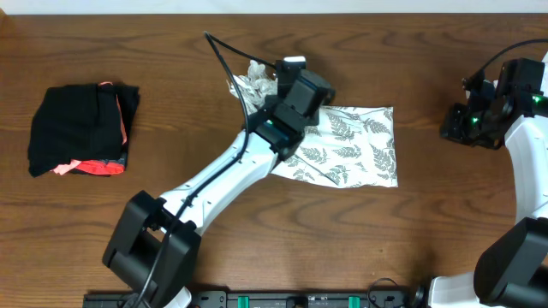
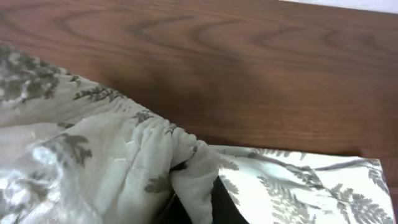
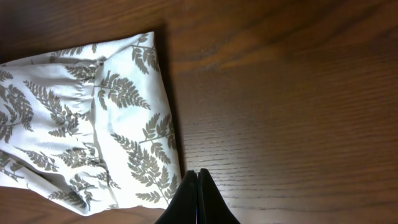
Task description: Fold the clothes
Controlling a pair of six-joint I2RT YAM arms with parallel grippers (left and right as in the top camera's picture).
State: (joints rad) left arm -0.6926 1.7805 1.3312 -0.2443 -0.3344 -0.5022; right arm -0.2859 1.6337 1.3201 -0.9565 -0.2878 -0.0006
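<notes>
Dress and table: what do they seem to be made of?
Dress: thin, matte woven cloth, perhaps cotton or a light blend; it bunches into fine gathers and soft folds. Table: wood or wood-look laminate, hard to tell which; dark brown grain with a slight sheen.

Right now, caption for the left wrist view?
Left jaws shut on a gathered fold of the dress, wood table behind.

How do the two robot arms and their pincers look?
The left arm and right arm have white links and black joints. The left one carries a black cable and a green light near its wrist. The right pincer has slim black fingers tapering to points.
</notes>
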